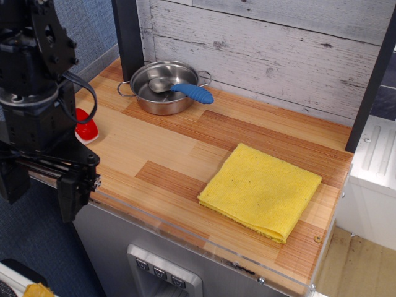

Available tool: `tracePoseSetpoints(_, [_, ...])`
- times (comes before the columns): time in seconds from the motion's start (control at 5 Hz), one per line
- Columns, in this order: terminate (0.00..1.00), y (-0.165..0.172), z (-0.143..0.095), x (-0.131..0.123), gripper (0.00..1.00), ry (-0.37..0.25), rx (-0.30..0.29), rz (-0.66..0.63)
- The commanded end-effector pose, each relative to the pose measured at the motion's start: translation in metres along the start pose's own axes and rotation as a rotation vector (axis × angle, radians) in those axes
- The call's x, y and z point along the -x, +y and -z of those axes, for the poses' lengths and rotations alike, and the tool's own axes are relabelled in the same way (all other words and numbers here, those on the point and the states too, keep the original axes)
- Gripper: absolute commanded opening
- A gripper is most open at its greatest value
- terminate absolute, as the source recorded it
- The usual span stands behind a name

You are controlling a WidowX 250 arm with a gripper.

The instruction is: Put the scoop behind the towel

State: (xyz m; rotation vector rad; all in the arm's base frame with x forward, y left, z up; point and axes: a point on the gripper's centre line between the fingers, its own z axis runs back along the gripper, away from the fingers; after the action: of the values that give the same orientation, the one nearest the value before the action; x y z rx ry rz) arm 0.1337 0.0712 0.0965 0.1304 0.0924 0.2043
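The scoop (185, 90) lies in the round steel pot (143, 96) at the back left of the wooden counter. Its silver bowl is inside the pot and its ribbed blue handle rests over the pot's right rim. The folded yellow towel (260, 190) lies flat at the front right of the counter. My gripper (75, 190) hangs at the counter's front left edge, far from both the scoop and the towel. It holds nothing that I can see. Its jaws are dark and seen from the side, and they stand wide open.
A small red-and-white object (87, 128) sits at the counter's left edge, partly hidden by my arm. A whitewashed plank wall (266, 49) runs behind the counter, with dark posts at the back left (128, 34) and right (370, 86). Bare wood lies between pot and towel.
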Motion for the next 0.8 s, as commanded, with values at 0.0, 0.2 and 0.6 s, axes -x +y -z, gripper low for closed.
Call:
tracePoseSetpoints(0.0, [0.00,0.000,0.000,0.000,1.00,0.000,0.000,0.000])
tracePoseSetpoints(0.2, [0.00,-0.005,0.003,-0.014,1.00,0.066,0.039,-0.130])
tracePoseSetpoints(0.6, [0.00,0.005,-0.004,-0.062,1.00,0.037,0.144,-0.466])
